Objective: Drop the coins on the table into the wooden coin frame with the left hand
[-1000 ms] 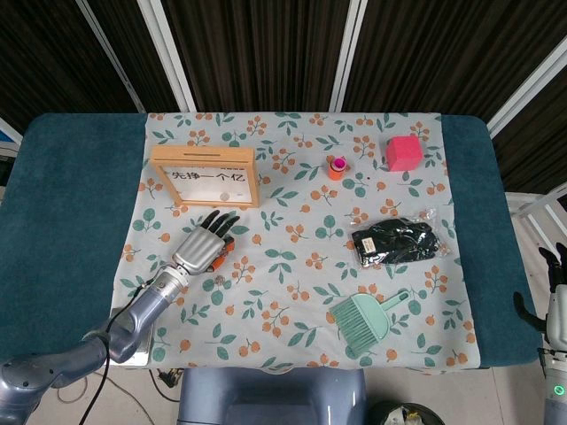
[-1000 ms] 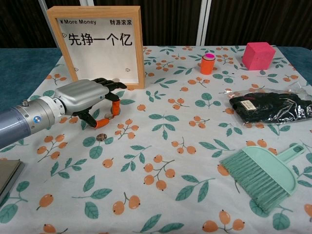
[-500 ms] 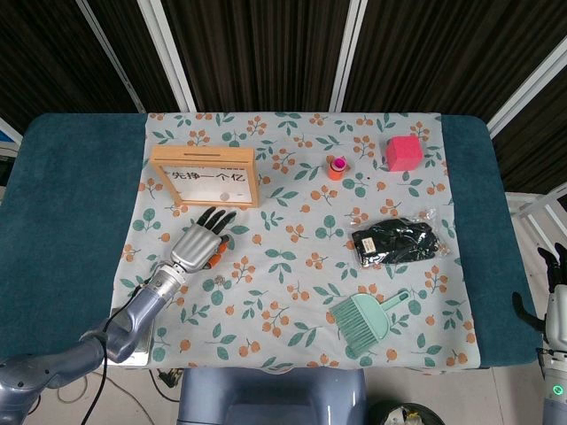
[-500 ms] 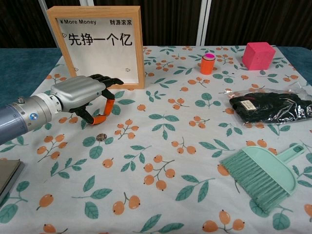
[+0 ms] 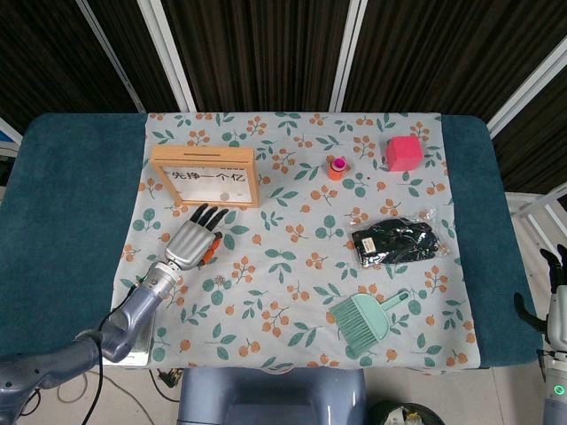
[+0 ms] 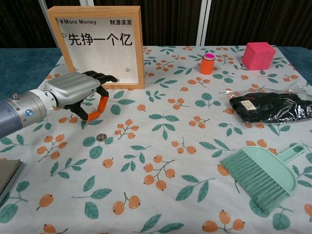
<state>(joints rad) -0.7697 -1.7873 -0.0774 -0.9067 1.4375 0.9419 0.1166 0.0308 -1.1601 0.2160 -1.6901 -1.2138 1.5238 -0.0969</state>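
chest view: left hand (image 6: 78, 92) hovers just in front of the wooden coin frame (image 6: 100, 46), palm down, holding a coin between thumb and index finger.

its other fingers point toward the frame's lower edge, and the orange-tipped thumb (image 6: 99, 108) hangs down toward the floral tablecloth (image 6: 165, 161). one coin (image 6: 101, 137) lies flat on the cloth near the thumb, apart from it. head view shows the frame standing upright at the cloth's far left, the hand (image 5: 191, 239) just below it, and the coin (image 5: 219, 280) nearer the robot than the hand. right hand (image 5: 554, 288) sits at the right edge off the table; i cannot tell how its fingers lie.
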